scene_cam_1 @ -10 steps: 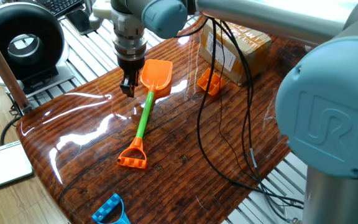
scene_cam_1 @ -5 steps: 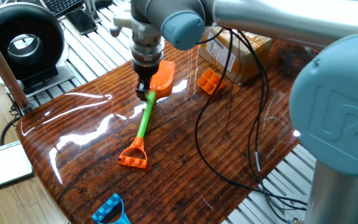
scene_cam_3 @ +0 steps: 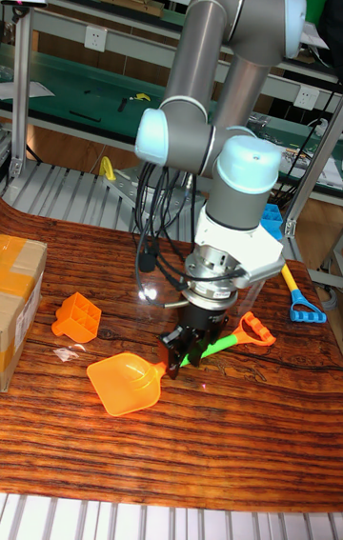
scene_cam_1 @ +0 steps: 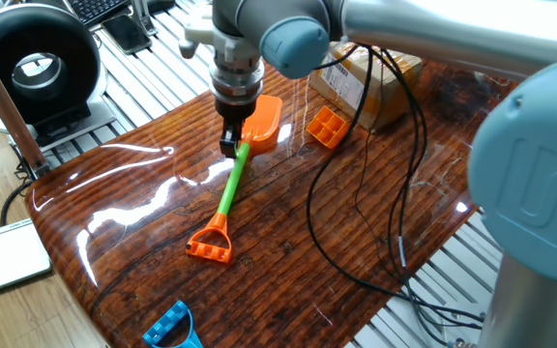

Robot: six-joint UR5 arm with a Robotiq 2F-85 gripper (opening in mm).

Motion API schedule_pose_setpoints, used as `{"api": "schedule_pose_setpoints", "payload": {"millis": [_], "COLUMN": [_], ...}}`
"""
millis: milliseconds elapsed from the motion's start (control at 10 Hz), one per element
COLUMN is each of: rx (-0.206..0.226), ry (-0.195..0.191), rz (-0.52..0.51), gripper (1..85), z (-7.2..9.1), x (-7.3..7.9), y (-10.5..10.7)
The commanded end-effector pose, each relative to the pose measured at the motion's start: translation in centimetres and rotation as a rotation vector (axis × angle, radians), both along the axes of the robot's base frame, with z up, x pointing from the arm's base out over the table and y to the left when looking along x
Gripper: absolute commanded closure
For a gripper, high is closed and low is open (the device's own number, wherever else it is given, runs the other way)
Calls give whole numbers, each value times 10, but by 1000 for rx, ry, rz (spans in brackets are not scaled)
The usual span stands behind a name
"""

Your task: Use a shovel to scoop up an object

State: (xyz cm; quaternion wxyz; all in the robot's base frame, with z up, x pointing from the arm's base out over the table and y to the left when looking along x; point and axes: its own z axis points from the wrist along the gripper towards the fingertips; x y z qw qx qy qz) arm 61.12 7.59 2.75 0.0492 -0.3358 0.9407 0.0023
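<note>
- The shovel [scene_cam_1: 237,179] lay on the wooden counter [scene_cam_1: 288,242]. Its long axis ran diagonally in the fixed view, from the orange D-shaped loop near the camera up to the orange blade farther away.
- The blade pointed past the object [scene_cam_1: 326,127], a small orange grid block, which stood just beside the blade but apart from it.
- The gripper [scene_cam_3: 188,350] stood upright over the top of the green shaft, just behind the blade. The jaws were on both sides of the shaft; I could not tell if they pinched it.
- A brown cardboard box [scene_cam_1: 370,77] stood behind the block.
- A small blue plastic toy [scene_cam_1: 172,327] lay at the near edge of the counter.
</note>
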Motion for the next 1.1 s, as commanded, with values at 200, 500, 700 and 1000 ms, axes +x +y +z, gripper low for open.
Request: {"api": "schedule_pose_setpoints", "payload": {"millis": [200,500,700,1000], "rx": [4,36,23,-75], "ry": [15,22,-1,-39], "rz": [69,156,303,389], "gripper": [323,280,263,280], "z": [19,30,31,31], "x": [3,-4,0,12], "y": [17,36,36,14]}}
